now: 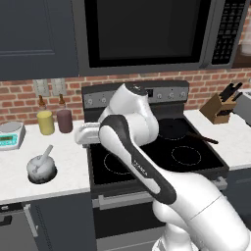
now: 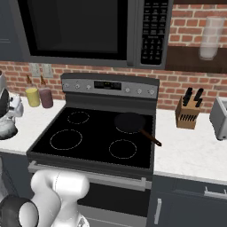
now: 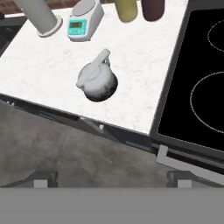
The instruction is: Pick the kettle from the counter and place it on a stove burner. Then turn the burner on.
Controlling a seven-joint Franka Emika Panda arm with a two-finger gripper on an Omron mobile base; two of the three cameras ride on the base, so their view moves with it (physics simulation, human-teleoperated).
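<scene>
The kettle (image 1: 40, 166) (image 3: 97, 81), squat and mottled grey-white with a slanted pale handle, stands upright on the off-white counter (image 1: 68, 169) (image 3: 135, 74) left of the cooktop. In the left base view, my gripper (image 1: 84, 137) hangs in the air above the counter's right edge, beside the stove, up and to the right of the kettle. In the hand view the gripper (image 3: 113, 181) is open with nothing between its wide-set fingertips, and the kettle lies ahead of them. The stove burner (image 2: 65, 139) (image 3: 210, 103) is the wide front-left circle, and it is bare.
A yellow jar (image 1: 45, 122), a maroon jar (image 1: 64, 120) and a kitchen scale (image 1: 11, 135) stand at the back of the counter. A black pan (image 2: 131, 123) sits on the back right burner. A knife block (image 2: 187, 113) and a toaster (image 2: 219, 117) stand right of the stove.
</scene>
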